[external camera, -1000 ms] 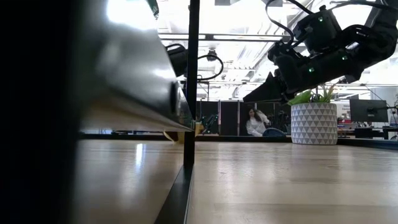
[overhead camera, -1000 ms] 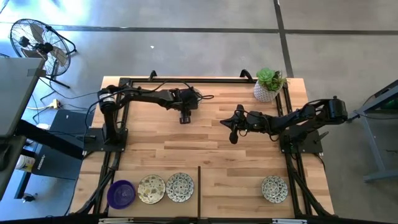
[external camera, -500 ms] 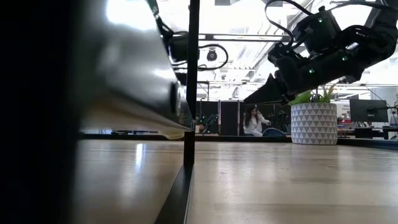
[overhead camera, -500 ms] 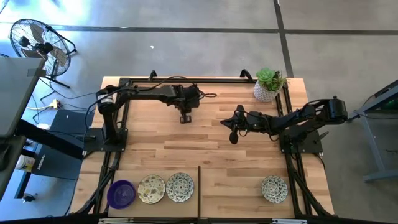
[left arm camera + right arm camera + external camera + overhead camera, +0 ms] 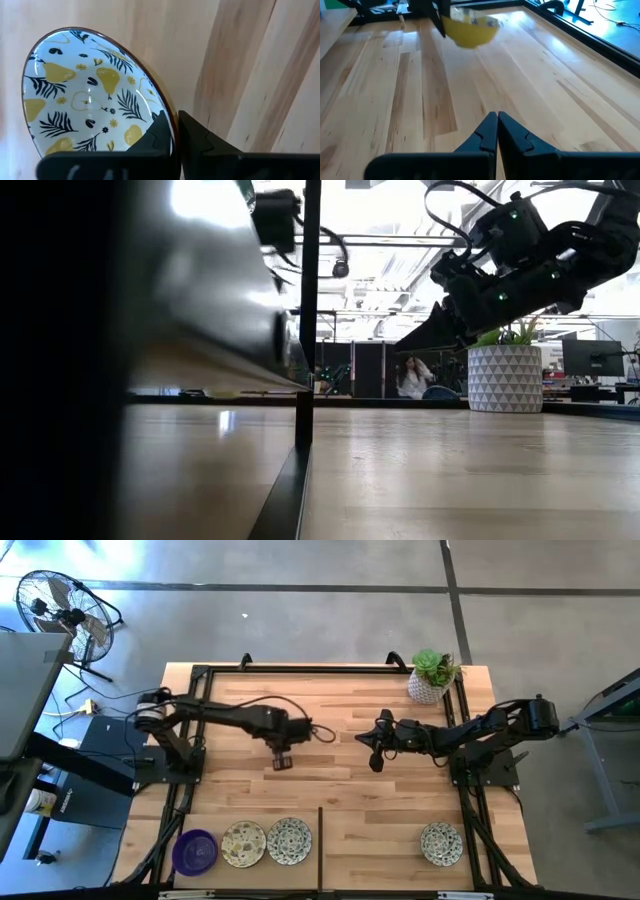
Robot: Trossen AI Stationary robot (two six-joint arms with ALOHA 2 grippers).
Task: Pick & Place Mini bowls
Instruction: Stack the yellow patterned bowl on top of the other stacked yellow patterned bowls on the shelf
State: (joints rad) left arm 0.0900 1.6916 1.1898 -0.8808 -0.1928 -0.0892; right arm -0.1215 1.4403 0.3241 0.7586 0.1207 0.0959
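Observation:
My left gripper (image 5: 283,760) hangs over the table's middle, shut on a mini bowl (image 5: 85,95) with a white inside painted with yellow pears and dark leaves. The right wrist view shows that bowl's yellow outside (image 5: 470,27). From above, the gripper hides the bowl. My right gripper (image 5: 375,758) hovers shut and empty to the right of it. Three more mini bowls stand in a row at the near left edge: a purple one (image 5: 195,850) and two patterned ones (image 5: 243,843) (image 5: 289,840). Another patterned bowl (image 5: 441,843) stands near right. My left gripper pinches the bowl's rim (image 5: 169,116), with one finger (image 5: 159,131) inside the bowl and the other (image 5: 195,132) outside. The fingers come from above, pointing down. The bowl hangs tilted, its inside turned toward the wrist, and looks lifted clear of the table.
A white pot with a green plant (image 5: 432,680) stands at the far right corner. A dark upright bar (image 5: 320,840) divides the near edge. Black frame rails (image 5: 190,780) run along both sides. Bare wood lies between the grippers and the near bowls.
My left gripper has gone toward the table's near edge and a little to the left, and the arm has swung out from the far rail. My right gripper has kept still.

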